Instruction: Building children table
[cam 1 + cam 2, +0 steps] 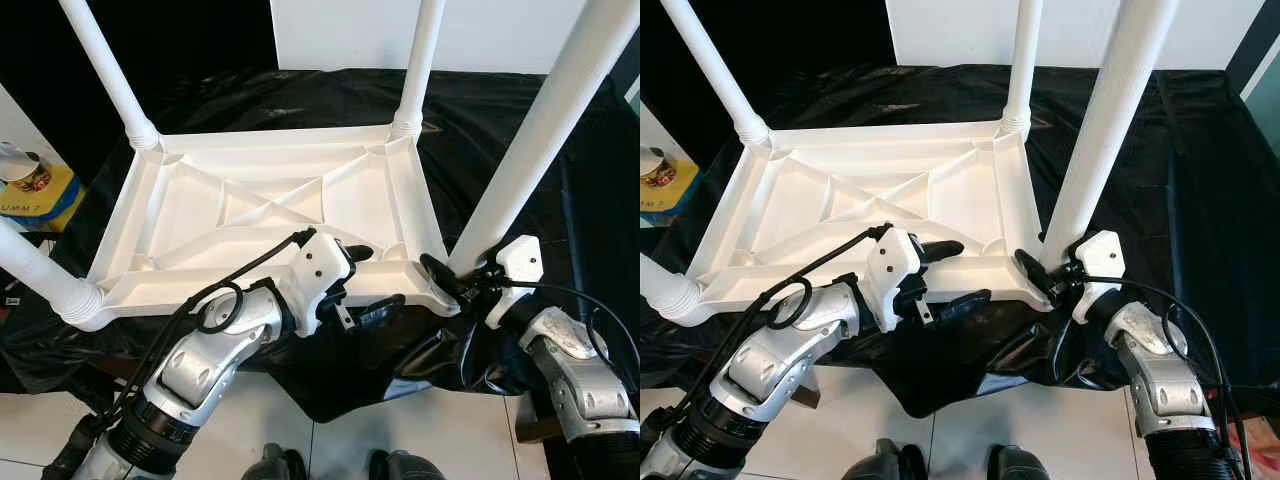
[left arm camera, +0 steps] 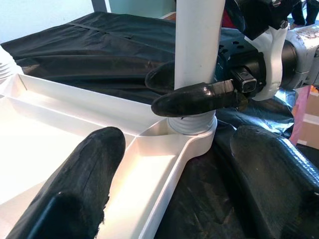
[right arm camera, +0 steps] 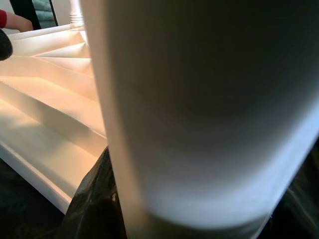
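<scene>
The white plastic children's table (image 1: 270,143) lies upside down on a black cloth, with its four white legs pointing up. My left gripper (image 1: 368,280) is open and straddles the near rim. One finger (image 2: 94,159) is over the ribbed underside and the other (image 2: 269,169) is outside, over the cloth. My right gripper (image 1: 448,272) is at the foot of the near-right leg (image 1: 530,130). Its fingers (image 2: 199,97) clasp the leg from both sides just above the threaded socket (image 2: 192,124). In the right wrist view this leg (image 3: 199,109) stands very close.
The black cloth (image 1: 500,110) hangs over the front edge onto white floor tiles (image 1: 400,440). A yellow item with a can (image 1: 35,185) lies at the far left. A white panel (image 1: 340,35) stands behind. A red sleeve (image 3: 10,21) shows beyond the table's far side.
</scene>
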### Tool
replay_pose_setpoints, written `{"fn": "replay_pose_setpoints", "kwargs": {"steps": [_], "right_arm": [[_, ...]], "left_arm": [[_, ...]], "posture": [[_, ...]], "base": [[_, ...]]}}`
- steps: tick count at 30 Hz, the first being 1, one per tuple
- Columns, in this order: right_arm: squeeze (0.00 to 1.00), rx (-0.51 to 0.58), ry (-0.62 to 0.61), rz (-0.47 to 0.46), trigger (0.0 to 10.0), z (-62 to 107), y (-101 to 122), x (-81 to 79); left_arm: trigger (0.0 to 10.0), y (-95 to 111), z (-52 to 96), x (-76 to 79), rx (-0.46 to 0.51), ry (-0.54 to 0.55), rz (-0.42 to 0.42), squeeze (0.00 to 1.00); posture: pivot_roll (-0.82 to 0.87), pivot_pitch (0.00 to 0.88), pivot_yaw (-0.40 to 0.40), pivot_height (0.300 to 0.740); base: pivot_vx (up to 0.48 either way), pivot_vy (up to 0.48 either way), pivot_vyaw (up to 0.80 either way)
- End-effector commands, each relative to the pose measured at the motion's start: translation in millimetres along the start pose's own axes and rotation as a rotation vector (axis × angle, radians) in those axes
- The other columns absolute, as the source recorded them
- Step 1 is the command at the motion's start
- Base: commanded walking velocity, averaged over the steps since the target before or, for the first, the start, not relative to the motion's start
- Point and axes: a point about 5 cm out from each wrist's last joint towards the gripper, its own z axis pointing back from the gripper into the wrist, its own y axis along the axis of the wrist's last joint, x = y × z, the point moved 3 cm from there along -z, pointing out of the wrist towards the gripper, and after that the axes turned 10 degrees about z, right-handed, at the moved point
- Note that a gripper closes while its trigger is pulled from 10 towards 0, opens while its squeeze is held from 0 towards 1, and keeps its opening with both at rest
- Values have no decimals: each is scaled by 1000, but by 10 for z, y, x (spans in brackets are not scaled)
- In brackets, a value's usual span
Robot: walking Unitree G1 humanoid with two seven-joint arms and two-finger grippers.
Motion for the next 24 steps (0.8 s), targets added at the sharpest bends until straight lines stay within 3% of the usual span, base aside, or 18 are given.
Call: {"fn": "replay_pose_setpoints", "kwargs": {"steps": [1,5,6,24], "right_arm": [[0,-99,-2,-8,0,67,-206,-21],[0,-110,-23,-18,0,73,-224,-2],[0,-114,-44,-30,10000,76,-234,14],[0,-270,-492,-211,10000,94,-419,-108]], "left_arm": [[10000,-42,10,58,-25,-41,4,0],[10000,-46,9,58,-26,-42,4,0],[10000,-50,7,58,-27,-42,4,0],[10000,-85,-16,89,-26,-44,18,0]], "posture": [[-80,137,24,740],[-82,137,24,740],[-83,137,25,740],[-92,132,15,740]], "base": [[0,0,0],[0,0,0],[0,0,0],[0,0,0]]}}
